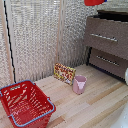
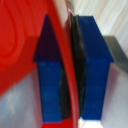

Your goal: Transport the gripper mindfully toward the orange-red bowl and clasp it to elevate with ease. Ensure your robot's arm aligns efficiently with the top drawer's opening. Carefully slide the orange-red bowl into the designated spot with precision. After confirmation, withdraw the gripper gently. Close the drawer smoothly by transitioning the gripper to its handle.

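**Gripper clamping bowl rim, bowl up above the dresser**

Gripper (image 2: 70, 70) is pinching the orange-red bowl (image 2: 22, 45) by its rim in the wrist view: one dark-blue finger (image 2: 50, 75) is sitting inside the bowl, the other finger (image 2: 95, 70) outside, with the thin red rim running between them. Both pads are pressing on the rim, no gap showing. Pale wood and a grey edge are showing past the outer finger; too blurred to say what they are.

Exterior view: only the bowl's underside (image 1: 95, 2) is showing, cut off by the frame's upper edge. It is hanging clear above the dresser top, over the top drawer (image 1: 106, 36). Gripper and arm are out of frame here, except for a bit of the blue gripper at the top edge beside the bowl and parts of the white arm at the right edge. Top drawer is standing pulled out past the lower drawer front, and its handle (image 1: 104, 37) is lying across the front. Pink cup (image 1: 79, 84) is standing on the wooden floor below and in front of the dresser, a patterned box (image 1: 64, 73) just beside it, and a red basket (image 1: 25, 102) with a blue rim well apart from the dresser.
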You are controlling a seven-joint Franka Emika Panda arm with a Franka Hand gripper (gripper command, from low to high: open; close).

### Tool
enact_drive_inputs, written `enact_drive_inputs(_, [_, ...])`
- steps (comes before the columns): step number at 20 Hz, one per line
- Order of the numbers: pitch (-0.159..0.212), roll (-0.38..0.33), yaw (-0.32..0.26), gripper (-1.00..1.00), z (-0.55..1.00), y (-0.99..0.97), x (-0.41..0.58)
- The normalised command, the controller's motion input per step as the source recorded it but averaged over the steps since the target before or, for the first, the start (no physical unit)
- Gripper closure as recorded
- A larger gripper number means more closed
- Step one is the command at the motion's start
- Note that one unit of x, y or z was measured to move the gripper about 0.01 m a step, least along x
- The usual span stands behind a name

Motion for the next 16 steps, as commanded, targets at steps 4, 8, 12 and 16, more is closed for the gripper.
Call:
enact_drive_inputs(4, [0.108,0.048,-0.121,1.0,0.32,-0.76,-0.016])
enact_drive_inputs(8, [0.074,0.045,-0.112,1.0,0.27,-0.8,0.0])
enact_drive_inputs(12, [0.041,0.044,-0.101,1.0,0.18,-0.82,0.0])
enact_drive_inputs(16, [0.002,0.057,-0.069,1.0,0.11,-0.88,0.014])
